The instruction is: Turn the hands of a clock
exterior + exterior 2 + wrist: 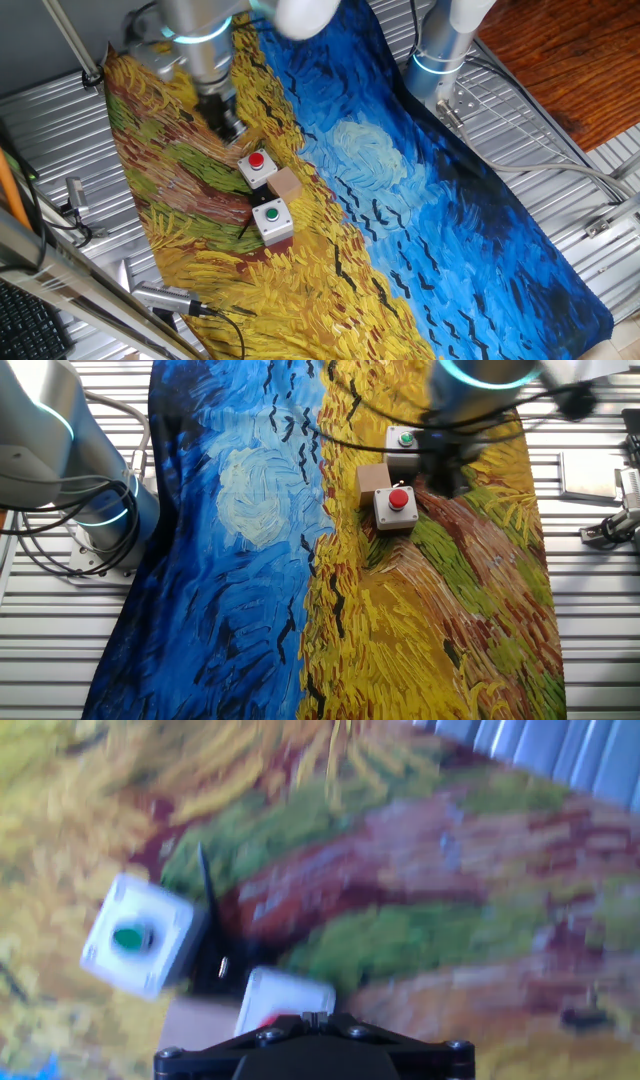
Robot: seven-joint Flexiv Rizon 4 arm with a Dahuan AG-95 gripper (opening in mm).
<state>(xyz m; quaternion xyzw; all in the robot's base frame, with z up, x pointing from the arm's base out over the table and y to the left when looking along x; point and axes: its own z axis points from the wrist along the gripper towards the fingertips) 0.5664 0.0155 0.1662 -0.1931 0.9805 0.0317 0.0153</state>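
Note:
No clock and no black C-clamp show in any view. My gripper (228, 125) hangs over the yellow part of the painted cloth, just beyond a white box with a red button (258, 166). In the other fixed view the gripper (445, 470) is right beside that box (396, 506). In the blurred hand view the gripper (315, 1018) has its jaws together with nothing between them. The red-button box (285, 1005) lies just ahead of it.
A white box with a green button (272, 220) and a small brown block (287, 184) sit by the red-button box. A second arm's base (440, 50) stands at the cloth's far edge. Tools (165, 298) lie on the metal table (560, 190).

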